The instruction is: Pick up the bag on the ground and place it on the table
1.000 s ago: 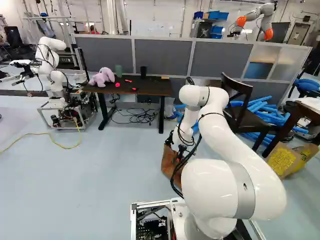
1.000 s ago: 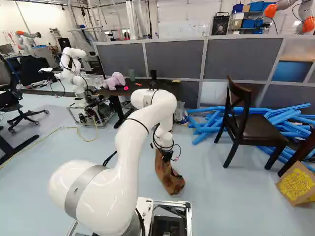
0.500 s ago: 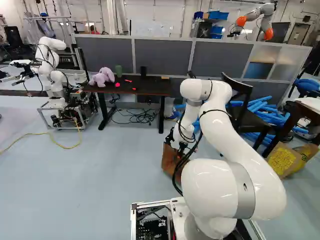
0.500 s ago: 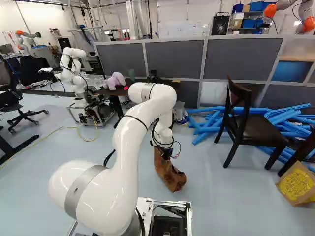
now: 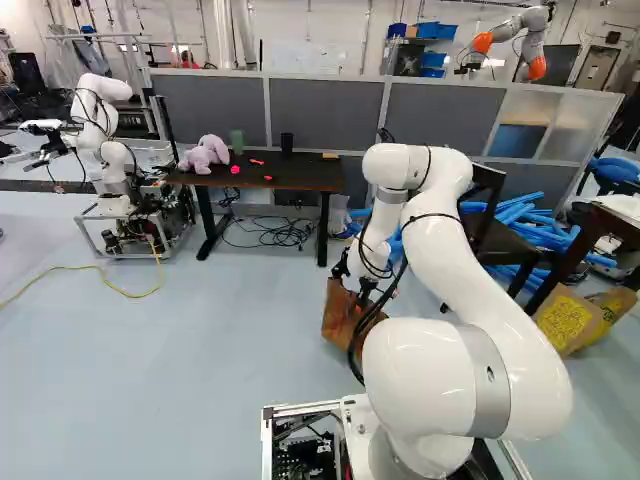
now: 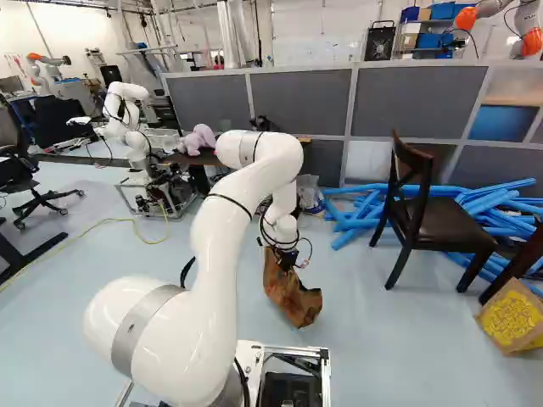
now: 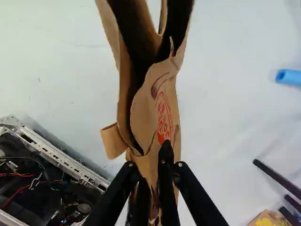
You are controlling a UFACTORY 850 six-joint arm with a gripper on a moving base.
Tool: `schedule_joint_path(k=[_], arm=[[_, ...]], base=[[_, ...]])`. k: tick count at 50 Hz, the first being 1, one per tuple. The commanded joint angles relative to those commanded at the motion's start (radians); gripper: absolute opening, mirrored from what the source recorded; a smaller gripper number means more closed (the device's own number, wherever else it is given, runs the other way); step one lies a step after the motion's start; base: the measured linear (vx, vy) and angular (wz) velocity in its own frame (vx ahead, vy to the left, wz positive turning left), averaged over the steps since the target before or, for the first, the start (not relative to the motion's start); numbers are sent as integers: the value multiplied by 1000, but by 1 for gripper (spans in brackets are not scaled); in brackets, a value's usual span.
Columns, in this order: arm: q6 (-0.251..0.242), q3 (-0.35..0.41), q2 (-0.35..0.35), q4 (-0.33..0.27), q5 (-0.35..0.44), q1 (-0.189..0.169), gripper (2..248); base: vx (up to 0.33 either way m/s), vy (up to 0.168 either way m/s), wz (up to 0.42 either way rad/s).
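- Gripper (image 7: 153,179): narrow, pinching brown paper bag (image 7: 164,103) by one end of its upper edge.
- Bag's ahead of the base, tilted under the gripper — can't tell if its low end touches the floor (image 5: 200,350).
- Looks light and limp, probably near empty. Paper should crease easily, could tear if yanked.
- Mouth gapes away from the grip, so expect sag and swing. Doubled edge is the right hold; don't crush the thin side panel.
- Next: lift clear, then slow carry to the table (image 5: 290,180) — keep bag off the plush toy (image 5: 205,153).
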Motion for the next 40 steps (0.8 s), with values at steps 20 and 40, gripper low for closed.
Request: schedule_joint_path(k=[20, 40], arm=[[0, 60, 76, 0, 0, 0, 21], [0, 126, 156, 136, -46, 15, 21]], base=[[0, 0, 0], [0, 0, 0]])
